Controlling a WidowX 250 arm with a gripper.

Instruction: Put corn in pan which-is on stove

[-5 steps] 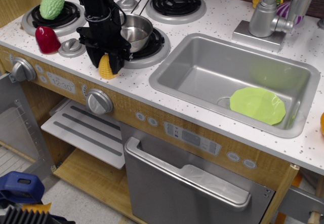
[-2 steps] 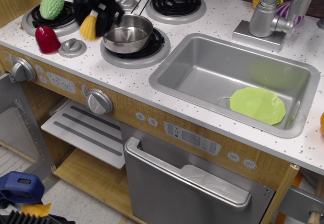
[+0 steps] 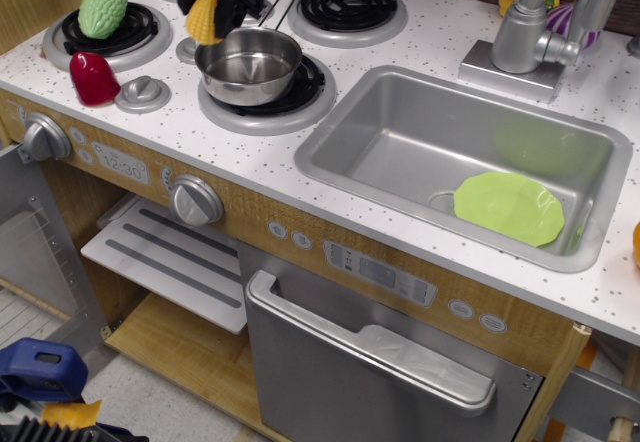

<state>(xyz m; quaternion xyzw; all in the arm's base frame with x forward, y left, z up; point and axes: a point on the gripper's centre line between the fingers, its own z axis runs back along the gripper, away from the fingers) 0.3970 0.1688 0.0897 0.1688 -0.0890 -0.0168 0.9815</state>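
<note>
While gripper (image 3: 212, 7) clamps corn (image 3: 204, 18) beside pan (image 3: 249, 65), pan empty; plate (image 3: 508, 208) in sink (image 3: 400, 132).

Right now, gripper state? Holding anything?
Gripper: closed on the corn, held in the air just behind the pan's rim; corn not yet in the pan.

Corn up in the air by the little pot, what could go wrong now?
The corn hangs in the gripper over the back left rim of the pot, not its middle. If it drops now, it may hit the rim and bounce onto the stove. The pot is small and sits loose on its burner, so a bump from the gripper might tip or slide it. The pot's thin handle is close to the gripper and might get snagged.
</note>
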